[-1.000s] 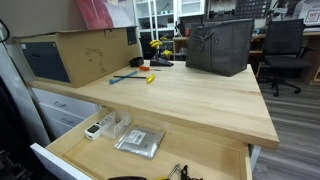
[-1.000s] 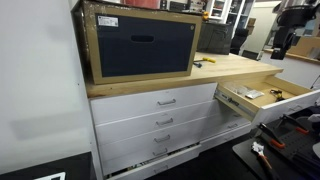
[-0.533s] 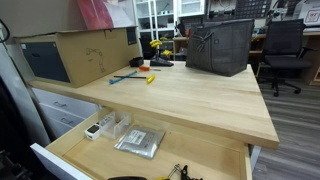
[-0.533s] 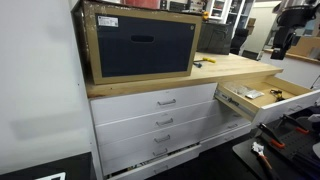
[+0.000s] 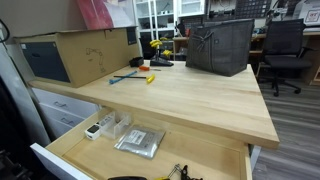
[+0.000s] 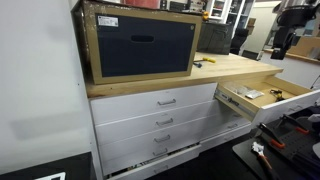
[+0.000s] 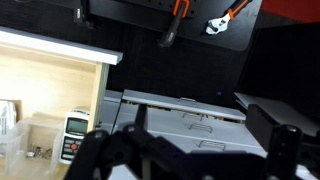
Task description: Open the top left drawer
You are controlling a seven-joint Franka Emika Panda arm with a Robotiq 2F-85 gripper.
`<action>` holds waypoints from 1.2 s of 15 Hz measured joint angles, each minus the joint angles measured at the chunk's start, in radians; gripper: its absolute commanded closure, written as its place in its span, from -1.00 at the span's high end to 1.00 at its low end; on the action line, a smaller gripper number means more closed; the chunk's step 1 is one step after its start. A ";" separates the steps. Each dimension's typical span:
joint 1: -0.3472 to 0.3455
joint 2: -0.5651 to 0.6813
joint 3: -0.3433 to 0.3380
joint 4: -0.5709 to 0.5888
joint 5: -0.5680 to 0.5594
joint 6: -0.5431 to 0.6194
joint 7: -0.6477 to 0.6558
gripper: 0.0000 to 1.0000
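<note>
Top left drawer (image 6: 150,101): shut; white front
Wide drawer (image 5: 205,152): pulled out
Gripper (image 7: 192,152): jaws spread wide apart; holding nothing

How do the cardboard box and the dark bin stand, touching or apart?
Apart. In an exterior view a wide stretch of tabletop with tools on it lies between the cardboard box and the dark bin.

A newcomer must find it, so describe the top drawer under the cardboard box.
Find the long wooden workbench with a big cardboard box at one end. Under that box is a stack of white drawers with metal handles. Take the top drawer, just below the benchtop and shut, unlike the wide wooden drawer open beside the stack.
</note>
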 measured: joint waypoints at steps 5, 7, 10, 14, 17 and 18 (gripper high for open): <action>-0.001 0.000 0.000 0.000 0.000 0.000 0.000 1.00; -0.003 0.000 0.000 0.000 -0.002 0.002 0.000 1.00; -0.003 0.008 0.003 0.004 -0.002 0.017 0.000 1.00; -0.003 0.056 0.015 0.023 -0.002 0.060 0.000 1.00; -0.003 0.120 0.023 0.047 -0.002 0.100 0.001 1.00; -0.003 0.143 0.027 0.056 -0.002 0.113 0.001 1.00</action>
